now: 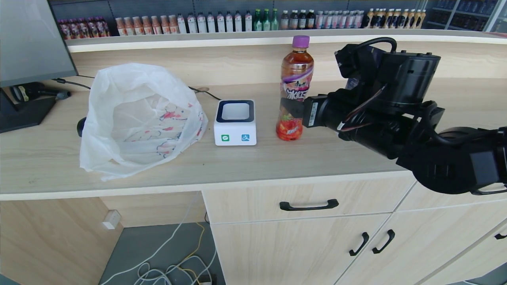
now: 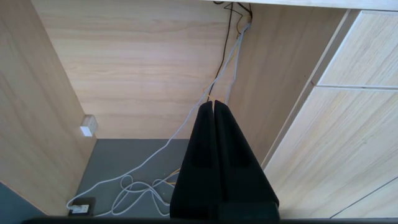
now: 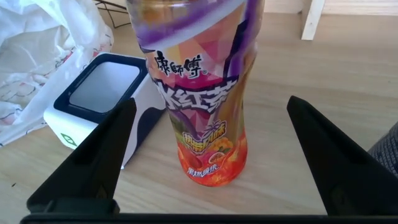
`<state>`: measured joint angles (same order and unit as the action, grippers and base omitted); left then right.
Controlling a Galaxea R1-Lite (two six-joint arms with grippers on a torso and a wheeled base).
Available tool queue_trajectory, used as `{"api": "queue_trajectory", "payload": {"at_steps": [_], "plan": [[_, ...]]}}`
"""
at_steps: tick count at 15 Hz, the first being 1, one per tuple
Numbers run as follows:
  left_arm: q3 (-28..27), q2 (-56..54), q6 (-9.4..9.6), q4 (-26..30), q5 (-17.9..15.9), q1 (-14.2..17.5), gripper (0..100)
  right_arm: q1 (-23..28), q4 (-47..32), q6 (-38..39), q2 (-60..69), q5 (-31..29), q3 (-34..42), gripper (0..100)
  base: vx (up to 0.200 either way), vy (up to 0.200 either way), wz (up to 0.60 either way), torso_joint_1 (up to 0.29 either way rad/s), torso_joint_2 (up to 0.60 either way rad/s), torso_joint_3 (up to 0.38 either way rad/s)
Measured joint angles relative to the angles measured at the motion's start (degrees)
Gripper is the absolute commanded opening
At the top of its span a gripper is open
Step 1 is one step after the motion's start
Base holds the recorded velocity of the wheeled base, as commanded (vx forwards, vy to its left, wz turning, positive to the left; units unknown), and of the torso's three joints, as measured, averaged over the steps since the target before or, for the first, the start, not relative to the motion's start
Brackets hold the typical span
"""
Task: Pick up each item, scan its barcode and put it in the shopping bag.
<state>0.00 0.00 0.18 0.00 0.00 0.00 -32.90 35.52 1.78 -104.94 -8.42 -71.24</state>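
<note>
A tea bottle (image 1: 295,89) with a purple cap stands upright on the counter, right of the white barcode scanner (image 1: 235,122). My right gripper (image 1: 292,107) is open at the bottle's lower half; in the right wrist view the bottle (image 3: 200,93) stands between the spread fingers (image 3: 93,162) without touching them. The scanner (image 3: 99,106) sits just beyond it. A white plastic shopping bag (image 1: 138,118) lies open-mouthed on the counter's left. My left gripper (image 2: 214,155) hangs below the counter, fingers pressed together, holding nothing.
A monitor stand and handheld scanner (image 1: 27,99) sit at the counter's far left. Shelved bottles (image 1: 245,19) line the back wall. Drawers with black handles (image 1: 309,206) are below the counter, and loose cables (image 2: 143,186) lie on the floor.
</note>
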Motion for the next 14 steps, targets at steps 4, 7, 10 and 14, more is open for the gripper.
{"api": "queue_trajectory", "payload": {"at_steps": [4, 7, 10, 14], "plan": [[0.0, 0.0, -0.02, 0.0, 0.0, 0.0, 0, -1.1, -0.5, -0.1, -0.9, -3.0, -0.8, 100, 0.000, 0.000, 0.00, 0.000, 0.00, 0.000], [0.0, 0.0, 0.00, 0.0, 0.0, 0.0, 0, -1.4, -0.4, -0.3, -1.8, -4.7, -1.0, 100, 0.000, 0.000, 0.00, 0.000, 0.00, 0.000], [0.0, 0.0, 0.00, 0.0, 0.0, 0.0, 0, -1.3, -0.2, -1.9, -2.5, -8.9, -1.9, 100, 0.000, 0.000, 0.00, 0.000, 0.00, 0.000], [0.0, 0.0, 0.00, 0.0, 0.0, 0.0, 0, -2.0, 3.1, -3.1, -4.5, -10.1, -3.4, 100, 0.000, 0.000, 0.00, 0.000, 0.00, 0.000]]}}
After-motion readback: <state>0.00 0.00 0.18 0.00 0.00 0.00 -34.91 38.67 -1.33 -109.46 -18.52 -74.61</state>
